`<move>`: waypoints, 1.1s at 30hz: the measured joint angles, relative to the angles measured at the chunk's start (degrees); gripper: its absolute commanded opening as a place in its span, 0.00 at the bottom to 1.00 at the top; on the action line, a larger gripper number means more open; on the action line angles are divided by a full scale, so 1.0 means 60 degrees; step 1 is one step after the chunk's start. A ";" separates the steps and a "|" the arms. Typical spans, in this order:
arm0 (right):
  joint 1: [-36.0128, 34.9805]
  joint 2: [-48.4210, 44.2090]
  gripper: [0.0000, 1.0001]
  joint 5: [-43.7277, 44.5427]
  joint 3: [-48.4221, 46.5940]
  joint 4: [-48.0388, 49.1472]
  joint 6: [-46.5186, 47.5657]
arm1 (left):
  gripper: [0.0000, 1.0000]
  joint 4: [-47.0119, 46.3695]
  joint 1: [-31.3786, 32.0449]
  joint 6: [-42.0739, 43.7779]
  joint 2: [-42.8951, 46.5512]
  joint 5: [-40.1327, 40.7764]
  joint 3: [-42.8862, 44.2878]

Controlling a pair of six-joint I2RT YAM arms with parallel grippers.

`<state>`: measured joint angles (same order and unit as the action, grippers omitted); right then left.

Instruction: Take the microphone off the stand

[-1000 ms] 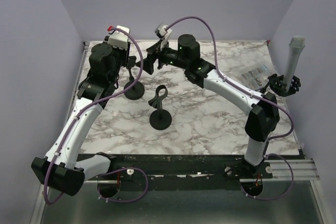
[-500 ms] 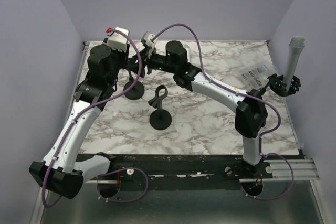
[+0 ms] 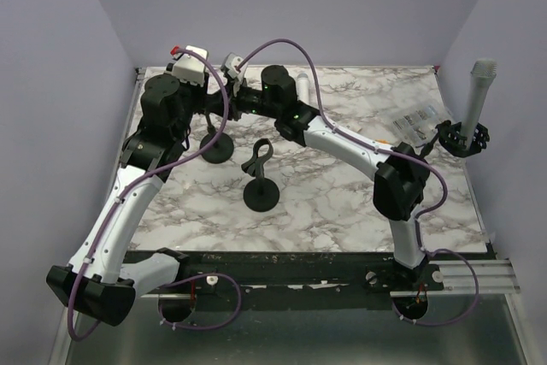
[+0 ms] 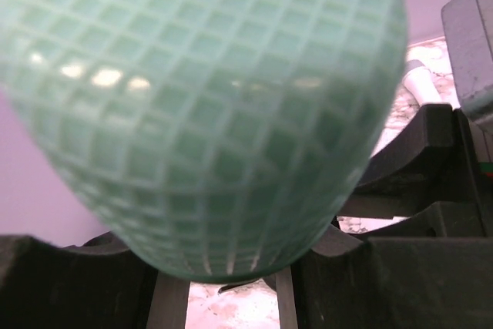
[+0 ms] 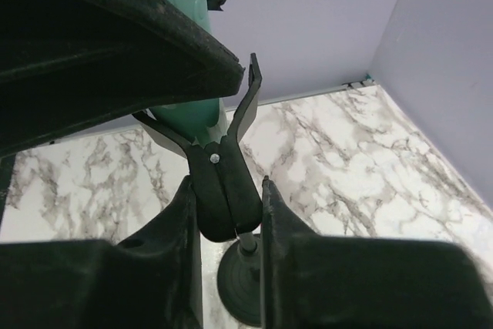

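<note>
Top external view has the left arm reared up at the far-left corner of the marble-patterned bench (image 3: 342, 198), the left end effector (image 3: 206, 103) nose to nose with the right end effector (image 3: 227, 100), whose arm stretches across from the right. Left wrist view is filled by the green mesh-headed microphone (image 4: 200, 113); whether that end effector grips it cannot be told. Right wrist view alone shows fingers (image 5: 154, 283) clamped on the clip of the black round-based stand (image 5: 223, 190), the microphone seated in it. Rightward stand an empty black stand (image 3: 261, 184), a clear plastic bag (image 3: 419, 121) and an upright grey microphone (image 3: 477, 96).

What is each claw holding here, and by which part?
Right claw grips the stand's clip at its neck. Left claw sits around the green microphone below its head; firm grip cannot be told.
</note>
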<state>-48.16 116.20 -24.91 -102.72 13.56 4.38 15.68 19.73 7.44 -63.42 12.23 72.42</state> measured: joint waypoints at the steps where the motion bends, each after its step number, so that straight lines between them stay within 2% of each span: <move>1: 0.0000 0.0066 0.01 0.0000 -0.0113 -0.0073 0.0018 | 0.00 0.0007 0.0000 0.0011 0.0007 0.0033 -0.0007; 15: -0.0087 0.0561 0.01 -0.0047 -0.1173 -0.0987 0.0015 | 0.00 0.0066 0.0026 -0.0164 0.0616 0.0907 -0.0036; 24: -0.0040 0.0641 0.01 0.0397 -0.1297 -0.1049 -0.0222 | 0.00 0.0637 0.0047 -0.0510 0.1308 0.2215 0.2080; 33: 0.0058 0.1162 0.01 0.0925 -0.1963 -0.1191 -0.0404 | 0.00 0.1490 0.0047 -0.1581 0.2903 0.1825 0.2200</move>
<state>-47.81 123.17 -19.35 -114.50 6.42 1.96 24.62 20.01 -2.04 -46.00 23.18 85.62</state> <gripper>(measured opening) 0.382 0.376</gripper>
